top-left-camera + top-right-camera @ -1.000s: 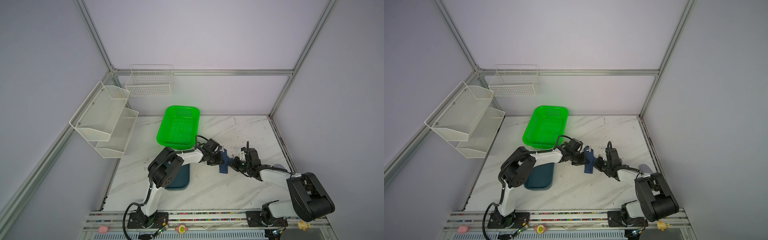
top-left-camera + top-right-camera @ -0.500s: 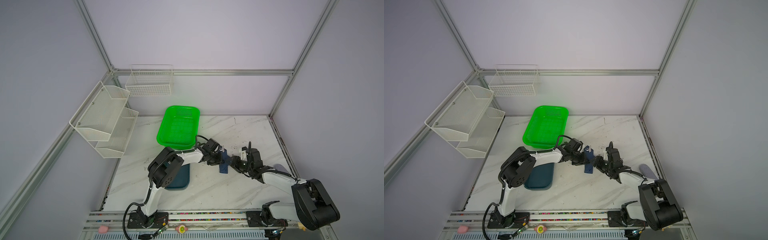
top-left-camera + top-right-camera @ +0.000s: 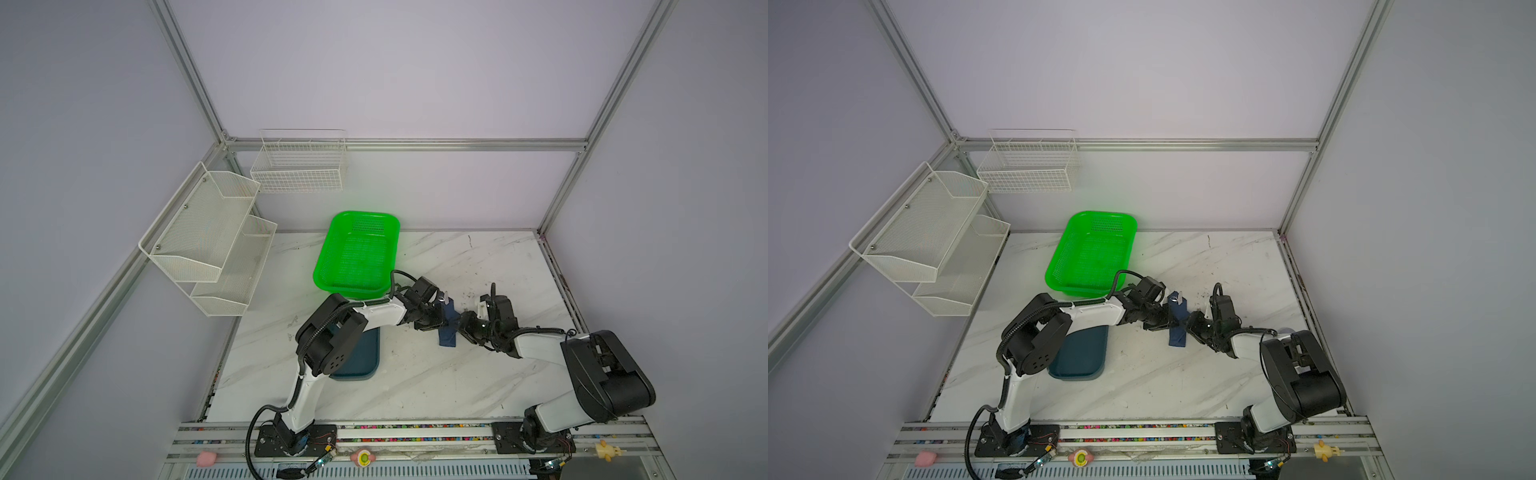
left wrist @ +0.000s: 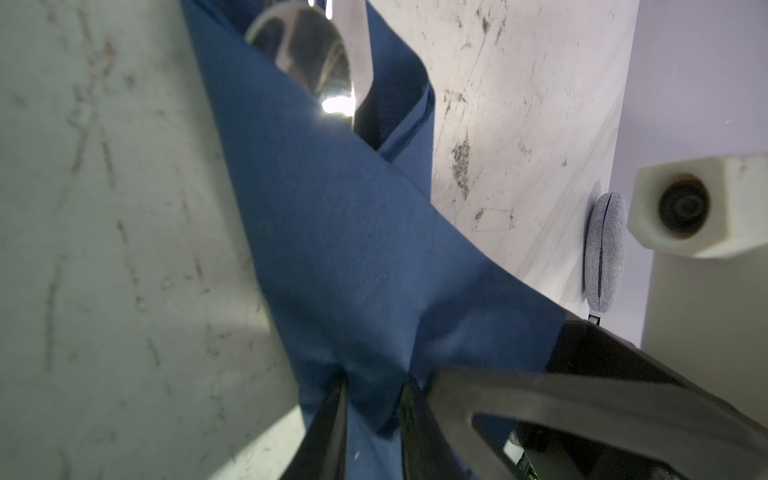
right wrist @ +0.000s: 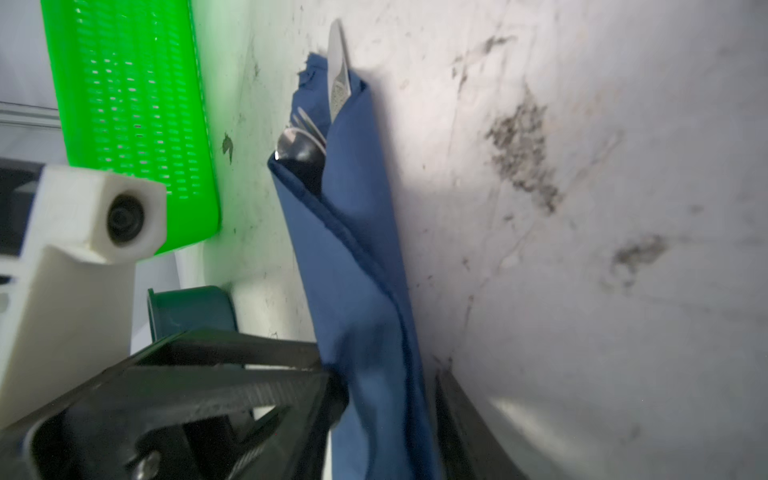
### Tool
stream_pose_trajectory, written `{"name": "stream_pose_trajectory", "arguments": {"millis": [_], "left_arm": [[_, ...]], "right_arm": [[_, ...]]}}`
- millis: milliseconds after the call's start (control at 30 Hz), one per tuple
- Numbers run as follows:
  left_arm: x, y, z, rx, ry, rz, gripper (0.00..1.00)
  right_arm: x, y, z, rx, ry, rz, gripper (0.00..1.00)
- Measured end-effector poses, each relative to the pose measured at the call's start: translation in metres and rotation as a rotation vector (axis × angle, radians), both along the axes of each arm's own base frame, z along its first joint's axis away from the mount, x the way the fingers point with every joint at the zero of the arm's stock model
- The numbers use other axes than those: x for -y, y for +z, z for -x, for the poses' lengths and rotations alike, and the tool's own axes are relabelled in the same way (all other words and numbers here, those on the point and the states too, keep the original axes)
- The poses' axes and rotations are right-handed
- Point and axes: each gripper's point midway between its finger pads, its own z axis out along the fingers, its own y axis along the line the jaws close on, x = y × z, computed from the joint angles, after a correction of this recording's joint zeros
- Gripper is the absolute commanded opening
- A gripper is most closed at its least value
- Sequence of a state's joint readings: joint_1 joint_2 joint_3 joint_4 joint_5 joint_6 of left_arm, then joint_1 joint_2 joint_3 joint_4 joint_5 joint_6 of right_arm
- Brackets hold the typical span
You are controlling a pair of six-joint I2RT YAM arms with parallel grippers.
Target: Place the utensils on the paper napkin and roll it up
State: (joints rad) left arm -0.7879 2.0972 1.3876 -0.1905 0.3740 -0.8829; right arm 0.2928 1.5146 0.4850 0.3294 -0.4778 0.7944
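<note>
Has a fold of the paper napkin (image 4: pixel 353 249) between the part-open fingers of the left gripper (image 4: pixel 374 399). Straddles the same roll with the right gripper (image 5: pixel 386 395), one finger (image 5: pixel 270 395) touching the paper, the other just beside it; cannot tell whether clamped or merely around it. Shows the napkin already wrapped around the utensils (image 4: pixel 307 54), lying on the marble table (image 3: pixel 415 374) between both grippers in both top views, near the green basket (image 3: pixel 365 215), with spoon (image 5: pixel 299 149), fork (image 5: pixel 309 122) and knife (image 5: pixel 338 70) poking out of one end
</note>
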Motion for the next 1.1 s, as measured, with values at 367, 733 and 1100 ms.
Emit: {"name": "stream_pose_trajectory", "arguments": {"millis": [367,733,1100], "left_arm": [[-0.013,0.020,-0.012,0.052,0.077,-0.019,0.39],[-0.037,0.024,-0.031,0.030,0.147,0.002,0.40],[-0.025,-0.005,-0.013,-0.064,0.072,0.007,0.40]], "right_arm": [[0.006,-0.008,0.001,-0.005,-0.009,0.030,0.12],[0.012,-0.011,0.003,-0.002,-0.019,0.023,0.13],[0.014,-0.011,0.004,-0.008,-0.018,0.013,0.13]]}}
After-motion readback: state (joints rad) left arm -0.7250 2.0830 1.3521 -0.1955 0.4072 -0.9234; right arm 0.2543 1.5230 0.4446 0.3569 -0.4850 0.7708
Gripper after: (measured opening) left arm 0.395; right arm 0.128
